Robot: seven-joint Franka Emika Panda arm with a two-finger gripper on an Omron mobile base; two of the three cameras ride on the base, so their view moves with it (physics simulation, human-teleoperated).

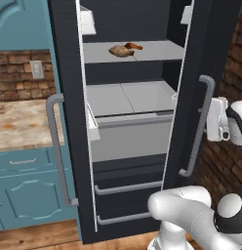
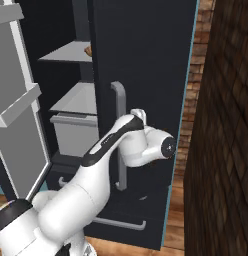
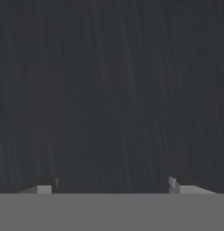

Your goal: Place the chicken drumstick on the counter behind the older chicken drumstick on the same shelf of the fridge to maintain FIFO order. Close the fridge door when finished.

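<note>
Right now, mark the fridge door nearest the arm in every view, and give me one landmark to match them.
Left base view: the fridge door stands ajar, right of centre.
Right base view: its charcoal front spans the centre, behind the arm.
Hand view: the dark surface close ahead of the open pincer is probably its face.
Shared landmark: the vertical grey handle.

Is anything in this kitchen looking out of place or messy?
Nothing is spilled or broken. The fridge stands with both doors open. The two drumsticks lie on the shelf, the chicken drumstick behind the older chicken drumstick, as the task asks.
</note>
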